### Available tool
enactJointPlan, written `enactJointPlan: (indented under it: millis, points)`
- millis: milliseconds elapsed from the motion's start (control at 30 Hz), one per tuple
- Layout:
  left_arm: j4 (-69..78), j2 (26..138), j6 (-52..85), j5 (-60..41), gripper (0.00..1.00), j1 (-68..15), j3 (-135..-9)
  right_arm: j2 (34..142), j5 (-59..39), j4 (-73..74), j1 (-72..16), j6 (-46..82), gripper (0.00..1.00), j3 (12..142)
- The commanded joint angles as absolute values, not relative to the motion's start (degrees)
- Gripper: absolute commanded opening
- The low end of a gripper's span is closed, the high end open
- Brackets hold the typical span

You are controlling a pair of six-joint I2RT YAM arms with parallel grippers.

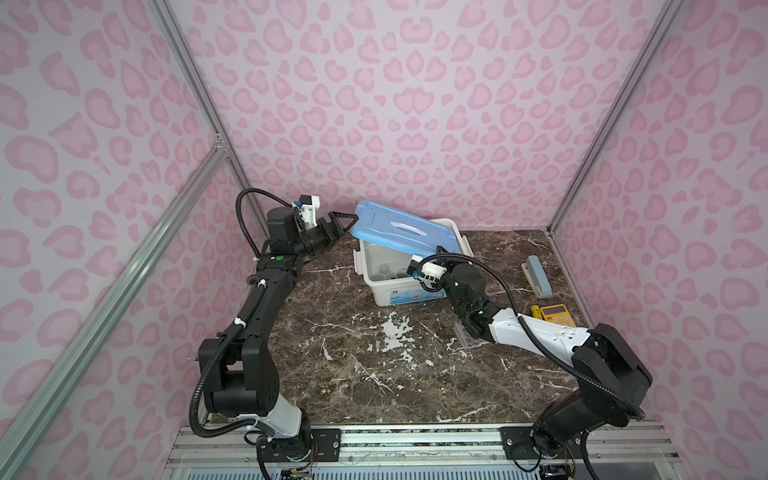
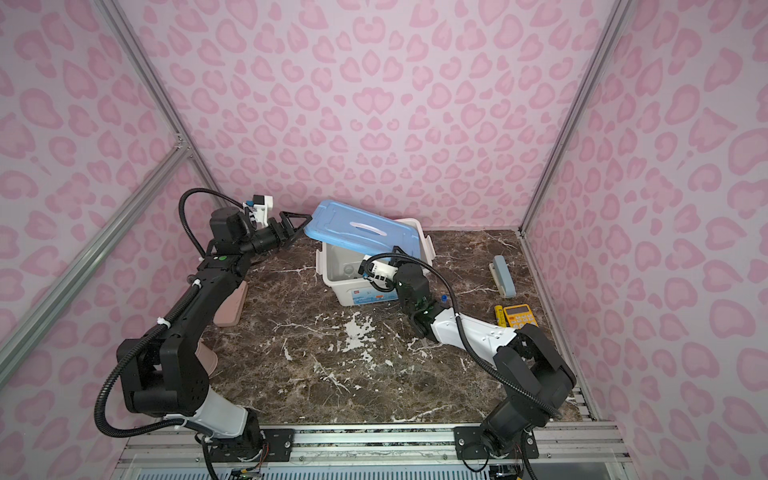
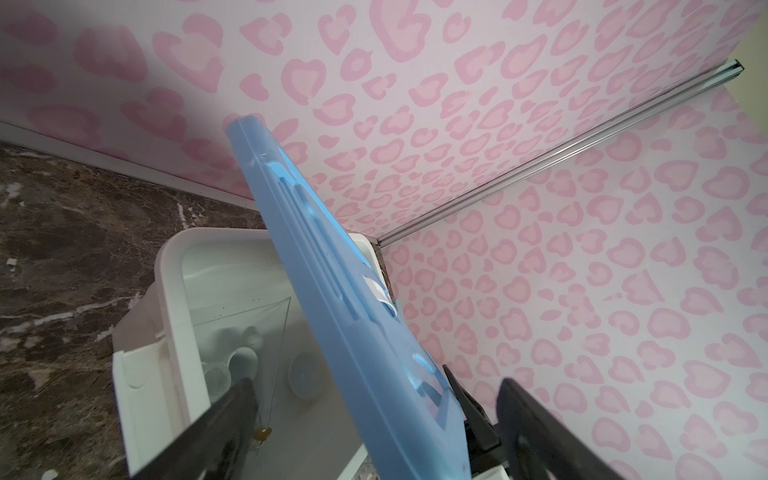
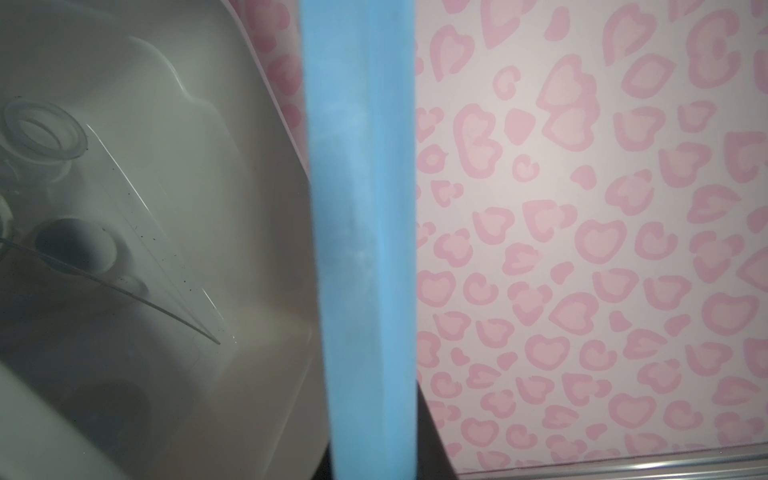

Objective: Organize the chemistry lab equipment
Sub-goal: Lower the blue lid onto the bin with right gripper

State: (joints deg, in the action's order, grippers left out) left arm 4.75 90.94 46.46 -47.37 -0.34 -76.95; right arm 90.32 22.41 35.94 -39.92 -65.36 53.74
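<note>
Lab equipment (image 3: 241, 361), part lot: stowed at the bottom of the white bin (image 1: 399, 297), at the back of the marble table (image 1: 374, 374). Identified inside, in the right wrist view: one clear beaker (image 4: 41, 129); one white cup (image 4: 75, 245); one clear plastic sheet (image 4: 166, 270) leaning across them. Cover: blue lid (image 1: 399, 226), not seated, lying aslant over the bin with its left end raised and the near-left part of the opening uncovered. Right gripper (image 1: 441, 251): jaws closed tight on the lid's near edge. Left gripper (image 1: 351, 226): jaws wide apart, straddling the lid's raised left corner without pinching it. Outstanding: a clear piece (image 1: 462, 336) on the table under the right forearm, and a blue cap (image 2: 444, 298) near it. These are possibly the rack and a test tube, though the arm hides too much to be sure (if so, they are yet to be binned before closing). Not part of the lot: yellow calculator (image 1: 557, 314) and grey stapler (image 1: 539, 276), near the table's right edge, well apart from the bin. Status: packing judged largely done; the lid is not yet lowered square and pressed shut.
</note>
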Motion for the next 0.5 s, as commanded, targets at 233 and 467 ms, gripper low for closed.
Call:
enactJointPlan:
  millis: [233, 467]
  points:
    - [8.8, 92.7, 48.9, -49.9, 0.77, -1.2, -77.7, 91.0, 23.4, 38.3, -40.7, -66.6, 0.04, 53.4]
    - [9.0, 92.7, 49.2, -50.7, 0.64, -2.4, -74.9, 91.5, 23.9, 39.0, -41.6, -67.4, 0.08, 53.0]
